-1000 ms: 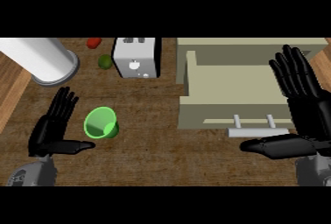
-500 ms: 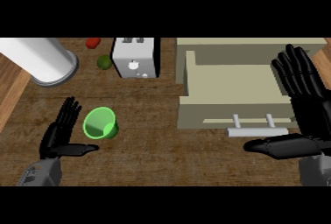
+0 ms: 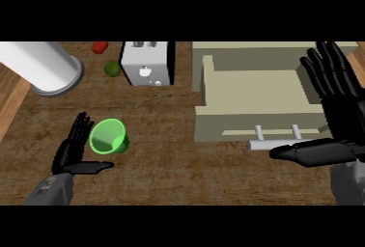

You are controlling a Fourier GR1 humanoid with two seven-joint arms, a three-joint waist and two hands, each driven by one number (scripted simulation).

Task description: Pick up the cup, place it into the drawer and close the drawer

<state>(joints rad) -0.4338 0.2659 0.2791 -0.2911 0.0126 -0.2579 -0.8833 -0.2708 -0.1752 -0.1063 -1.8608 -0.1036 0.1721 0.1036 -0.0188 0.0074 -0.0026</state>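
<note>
A green cup (image 3: 110, 137) stands upright on the brown counter, left of centre. My left hand (image 3: 73, 149) is open just left of it, fingers straight and thumb stretched out below the cup, not closed round it. The beige drawer (image 3: 257, 94) stands pulled open at the right, its inside bare, with a pale bar handle (image 3: 278, 143) on its front. My right hand (image 3: 333, 101) is open over the drawer's right side, fingers pointing up and thumb reaching left under the handle.
A white toaster (image 3: 147, 62) stands behind the cup. A large white cylinder (image 3: 40, 65) lies at the far left. A red item (image 3: 100, 47) and a green item (image 3: 113, 68) sit between them. A wooden edge (image 3: 10, 103) borders the counter's left.
My left hand has slid right and slightly down, closing in beside the cup. The right hand has stayed almost still.
</note>
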